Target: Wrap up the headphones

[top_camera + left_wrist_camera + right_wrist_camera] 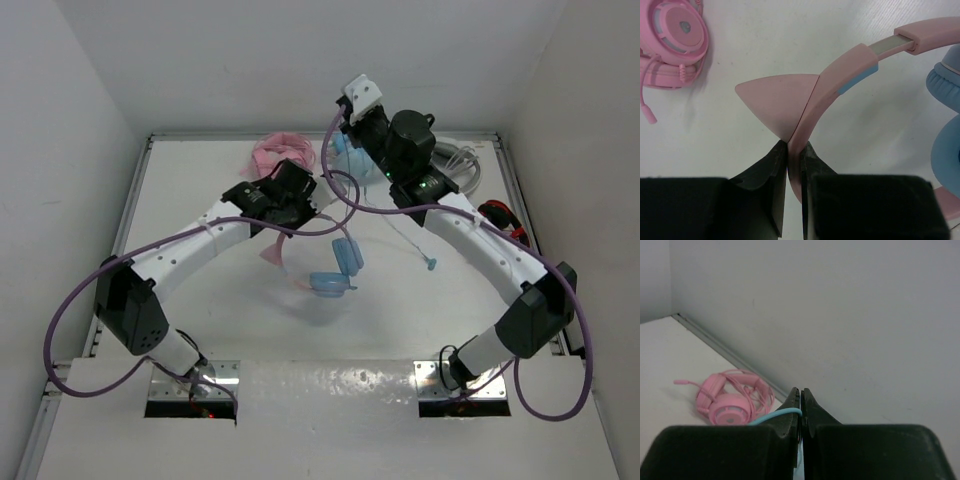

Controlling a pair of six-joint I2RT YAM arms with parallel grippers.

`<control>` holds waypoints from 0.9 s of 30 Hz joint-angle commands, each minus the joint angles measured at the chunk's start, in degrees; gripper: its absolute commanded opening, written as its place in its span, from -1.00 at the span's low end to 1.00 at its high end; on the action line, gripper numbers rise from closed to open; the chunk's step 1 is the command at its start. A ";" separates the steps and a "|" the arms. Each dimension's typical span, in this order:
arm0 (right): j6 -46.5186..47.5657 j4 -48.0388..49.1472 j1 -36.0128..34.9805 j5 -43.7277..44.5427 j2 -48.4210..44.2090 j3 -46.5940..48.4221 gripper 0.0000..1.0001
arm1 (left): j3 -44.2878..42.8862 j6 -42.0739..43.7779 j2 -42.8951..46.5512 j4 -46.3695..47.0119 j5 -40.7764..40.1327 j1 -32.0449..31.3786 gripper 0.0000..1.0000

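1. The headphones [335, 270] are held near the middle of the worktop [400, 320], with the blue ear cups [340, 262] hanging lowest.
2. The left tool [794, 150] is clamped on the pink headband [840, 80] beside the cat ear [777, 100], seemingly so that the frame is anchored.
3. The right tool [801, 392] is closed on the thin blue cable [777, 414] and raised near the back wall, apparently to draw it taut for winding.
4. The plug [432, 265] is seen loose, so the wrapping is judged barely begun.
5. The all-pink headphones [680, 30] are left apart at the back.
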State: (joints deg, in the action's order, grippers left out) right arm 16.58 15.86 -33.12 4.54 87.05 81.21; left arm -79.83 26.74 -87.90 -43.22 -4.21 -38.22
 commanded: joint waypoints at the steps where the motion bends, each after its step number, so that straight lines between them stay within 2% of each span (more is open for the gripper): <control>1: -1.89 -2.15 -0.01 2.32 0.58 2.73 -1.00 | -2.52 -1.25 -0.69 4.37 0.51 -0.89 -1.00; 7: -4.45 -1.36 0.08 5.13 0.75 3.51 -1.00 | -3.84 -0.91 -0.87 5.08 7.19 -1.68 -1.00; 13: -10.06 -6.45 3.05 6.19 7.69 9.84 -1.00 | -6.82 0.24 1.76 1.23 12.82 -4.67 -1.00; 17: -20.32 -8.91 6.93 -0.12 12.18 11.34 -1.00 | -12.01 -0.37 4.31 -2.04 16.41 -4.67 -1.00; 23: -23.69 -8.39 8.07 -2.78 13.94 7.92 -1.00 | -13.33 -2.66 8.09 -2.22 17.48 -4.59 -1.00; 27: -24.93 -10.93 8.16 -3.83 15.78 10.63 -1.00 | -13.24 -2.48 7.66 -2.39 17.39 -4.67 -1.00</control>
State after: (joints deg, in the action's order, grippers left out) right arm -5.21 3.73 -24.58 2.50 102.69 88.47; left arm -91.42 25.63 -80.73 -46.50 9.98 -42.41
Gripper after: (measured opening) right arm 0.002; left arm 0.106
